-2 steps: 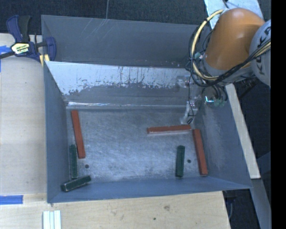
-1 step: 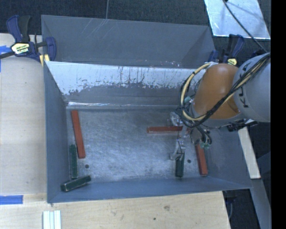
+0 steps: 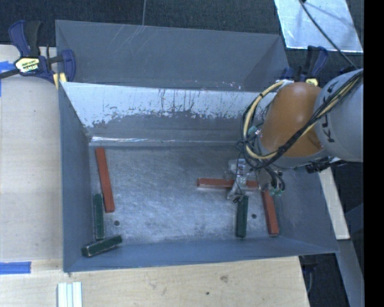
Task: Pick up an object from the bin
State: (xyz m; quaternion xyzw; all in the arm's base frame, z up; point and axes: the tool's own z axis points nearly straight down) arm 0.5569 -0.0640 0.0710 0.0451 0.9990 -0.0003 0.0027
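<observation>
Inspection of your grey metal bin (image 3: 75, 171), left to right. Near the left wall you have a long red-orange flat stick (image 3: 104, 179) lying lengthwise. A dark green upright stick (image 3: 98, 215) lies just beside its lower end, and a dark green slanted stick (image 3: 102, 246) lies in the near-left corner. Bare floor separates these from the right-hand group. There, a crosswise red-orange stick (image 3: 212, 183) runs with its right end under your gripper (image 3: 240, 185). A dark green right-hand stick (image 3: 241, 219) extends from just below the gripper toward the near wall. A red-orange right-hand stick (image 3: 270, 213) lies near it, further right. The gripper sits low over the crosswise stick's right end. You cannot tell whether it is spread or closed, nor whether it grips anything.
</observation>
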